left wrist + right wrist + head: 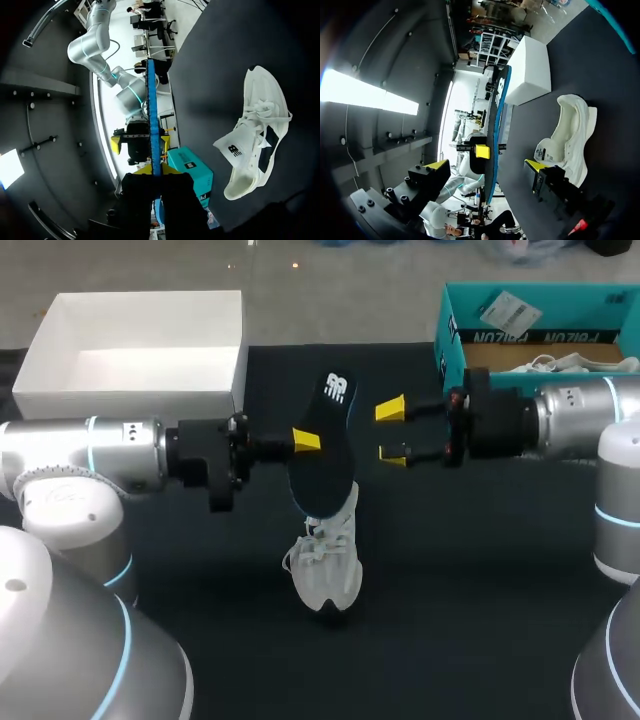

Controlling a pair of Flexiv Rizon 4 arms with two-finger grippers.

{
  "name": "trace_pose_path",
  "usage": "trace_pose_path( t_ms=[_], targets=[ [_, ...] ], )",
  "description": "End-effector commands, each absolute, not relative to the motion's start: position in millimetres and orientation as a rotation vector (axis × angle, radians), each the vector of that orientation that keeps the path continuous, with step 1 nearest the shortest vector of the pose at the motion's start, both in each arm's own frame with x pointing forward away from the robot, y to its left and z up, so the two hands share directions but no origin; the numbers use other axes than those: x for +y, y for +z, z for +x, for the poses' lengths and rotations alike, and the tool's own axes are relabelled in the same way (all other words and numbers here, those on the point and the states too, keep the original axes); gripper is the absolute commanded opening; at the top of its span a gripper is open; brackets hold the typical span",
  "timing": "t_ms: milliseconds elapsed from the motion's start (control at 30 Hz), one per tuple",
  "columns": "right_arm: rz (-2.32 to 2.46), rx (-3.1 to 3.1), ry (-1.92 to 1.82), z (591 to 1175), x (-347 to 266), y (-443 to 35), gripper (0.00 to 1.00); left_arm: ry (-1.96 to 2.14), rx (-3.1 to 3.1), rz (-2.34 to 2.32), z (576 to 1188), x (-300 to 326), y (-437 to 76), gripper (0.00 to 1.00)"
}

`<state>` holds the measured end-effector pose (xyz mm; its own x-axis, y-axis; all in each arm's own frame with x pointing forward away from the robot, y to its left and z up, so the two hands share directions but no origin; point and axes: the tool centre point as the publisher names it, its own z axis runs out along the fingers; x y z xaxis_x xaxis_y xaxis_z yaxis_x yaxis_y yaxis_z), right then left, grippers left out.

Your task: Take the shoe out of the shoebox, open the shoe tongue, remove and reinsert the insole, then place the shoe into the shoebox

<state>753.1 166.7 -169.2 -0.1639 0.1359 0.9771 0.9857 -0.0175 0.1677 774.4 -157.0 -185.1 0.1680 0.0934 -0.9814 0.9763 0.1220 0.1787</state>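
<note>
Black insole (322, 455) pinched in left claw (311, 443) above white shoe (328, 562).

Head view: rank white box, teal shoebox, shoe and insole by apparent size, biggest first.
1. white box
2. teal shoebox, partly out of frame
3-4. insole and shoe look alike; the insole, held in the left end effector, sits nearer the camera, so unranked.

Logo mark on insole (325, 452) heel, another on shoe (255, 125) tongue. Upside-down lettering on shoebox (540, 337) wall; sticker (508, 310) print illegible.
</note>
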Motion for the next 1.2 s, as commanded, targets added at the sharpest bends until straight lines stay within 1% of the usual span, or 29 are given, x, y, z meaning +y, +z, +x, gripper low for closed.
trace_pose_path(
  t_ms=[33, 100, 200, 300, 333, 400, 633, 733, 767, 833, 1033, 1200],
  targets=[
    [-1.245, -1.41, -1.256, 753.6, 182.1, -177.8, 0.79, -0.914, 1.185, 1.25, 779.1, -165.9, -186.0, 0.0],
    [-1.262, -1.39, -1.226, 750.5, 185.1, -179.3, 0.73, -0.931, 1.16, 1.235, 783.2, -168.8, -186.7, 0.0],
    [-1.276, -1.382, -1.196, 748.6, 188.4, -182.3, 0.57, -0.938, 1.151, 1.222, 788.4, -173.9, -189.0, 0.0],
    [-1.273, -1.376, -1.197, 747.1, 191.3, -182.8, 0.56, -0.938, 1.143, 1.219, 791.9, -177.7, -190.6, 0.0],
    [-1.273, -1.374, -1.191, 746.7, 192.5, -183.1, 0.53, -0.94, 1.142, 1.219, 792.4, -178.8, -191.0, 0.0],
    [-1.271, -1.373, -1.184, 746.2, 195.2, -183.5, 0.5, -0.943, 1.138, 1.218, 792.9, -180.0, -191.2, 0.0],
    [-1.255, -1.372, -1.167, 746.6, 202.1, -184.9, 0.47, -0.955, 1.105, 1.218, 794.6, -188.1, -186.4, 0.0],
    [-1.254, -1.368, -1.166, 746.7, 202.4, -184.9, 0.44, -0.962, 1.096, 1.214, 795.1, -190.9, -184.3, 0.0],
    [-1.261, -1.368, -1.169, 747.3, 202.6, -185.5, 0.4, -0.964, 1.09, 1.213, 794.6, -192.0, -183.1, 0.0],
    [-1.275, -1.362, -1.177, 748.9, 201.6, -186.0, 0.36, -0.963, 1.082, 1.215, 792.1, -193.7, -181.5, 0.0],
    [-1.324, -1.339, -1.209, 754.3, 197.3, -187.1, 0.31, -0.967, 1.082, 1.202, 786.7, -195.0, -182.3, 0.0],
    [-1.326, -1.336, -1.217, 755.3, 197.4, -187.0, 0.25, -0.954, 1.083, 1.191, 786.3, -195.1, -181.8, 0.0]
  ],
)
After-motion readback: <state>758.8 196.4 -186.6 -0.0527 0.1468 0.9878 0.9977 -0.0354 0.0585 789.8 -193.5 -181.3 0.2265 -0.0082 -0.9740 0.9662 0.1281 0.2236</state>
